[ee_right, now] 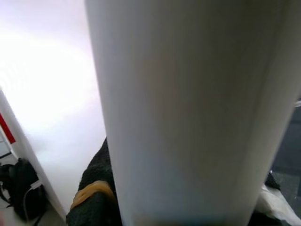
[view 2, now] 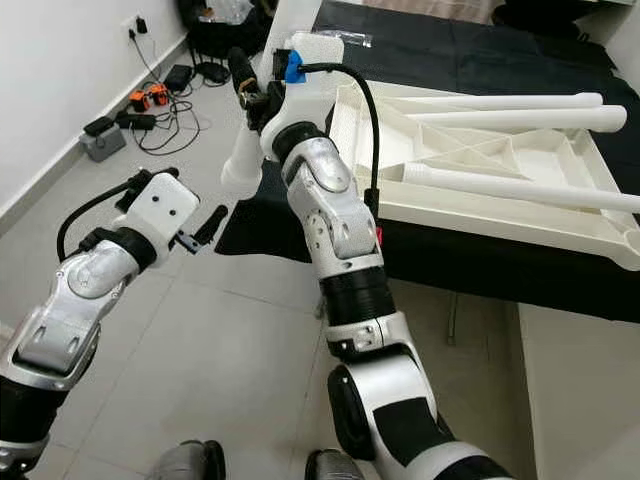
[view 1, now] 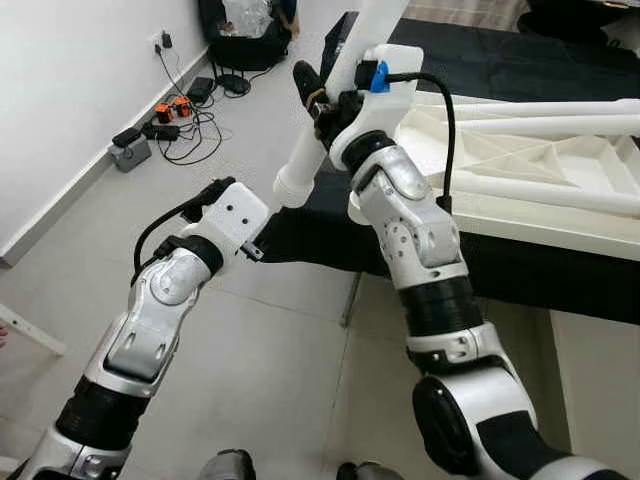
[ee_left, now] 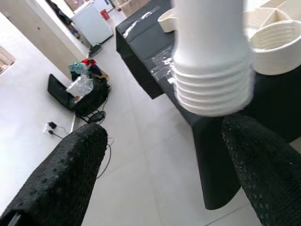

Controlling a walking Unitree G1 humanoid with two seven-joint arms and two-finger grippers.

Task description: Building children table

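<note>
**White leg held over a tiled floor beside the upturned children's table**

The room has a pale tiled floor [view 1: 270, 350] and a white wall [view 1: 60, 90] on the robot's left. Along that wall lie a tangle of black cables [view 1: 190, 125], a small grey box [view 1: 130, 150] and a dark bag [view 1: 245, 40]. Ahead, a black cloth [view 2: 480, 60] covers a low surface, and the white table top [view 2: 500, 160] rests on it upside down, ribs showing, with other legs [view 2: 520, 120] lying across it.

The right gripper [view 1: 318, 100] is clenched around a white table leg [view 1: 310, 150], which slants down off the cloth's edge. The leg's threaded end [ee_left: 211, 89] hangs over the floor. The left gripper [ee_left: 164, 165] sits just below that end, fingers [ee_left: 66, 179] spread apart, touching nothing.
</note>
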